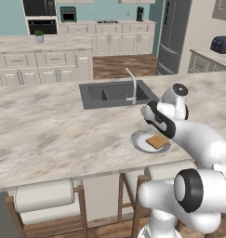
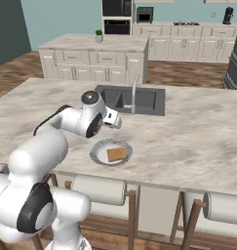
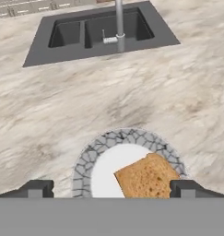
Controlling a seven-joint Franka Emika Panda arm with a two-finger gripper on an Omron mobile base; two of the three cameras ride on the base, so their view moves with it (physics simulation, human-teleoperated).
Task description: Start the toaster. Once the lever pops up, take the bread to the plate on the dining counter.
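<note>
Underneath the jaws [image 3: 111, 191], a long beige-grey marbled desk [image 1: 49, 130]. Ahead of the jaws, beyond a bare stretch of stone, an inset dark grey sink [image 3: 99, 33] with two basins. At the sink's near rim, a slim metal faucet [image 3: 119, 25], upright, straight ahead of the jaws and well apart from them. Farther off past the sink, a second, smaller marbled desk [image 1: 42, 44] on cream cabinets, with a small potted plant [image 1: 39, 36] on top. Away to the right and well beyond reach, on another surface by the wall, a dark navy-blue toaster [image 1: 221, 44]. Below the near edge of the long desk, wooden stools with pale rolled cushions [image 1: 44, 195].

Nothing standing between the jaws and what lies below them.

Directly under the jaws, a round shallow plate [image 3: 85, 166], light grey-white in the middle with a mottled grey rim, flat on the stone near the desk's front edge. On the plate, the bread [image 3: 148, 177]: one thin square slice, golden-brown with a slightly darker crust, lying flat, turned cornerwise and shifted toward the right fingertip's side. In the hand view, one corner close to the right fingertip [image 3: 187, 188].

Jaws released, spread wide, both tips apart above the plate with the slice between them, gripping nothing.
</note>
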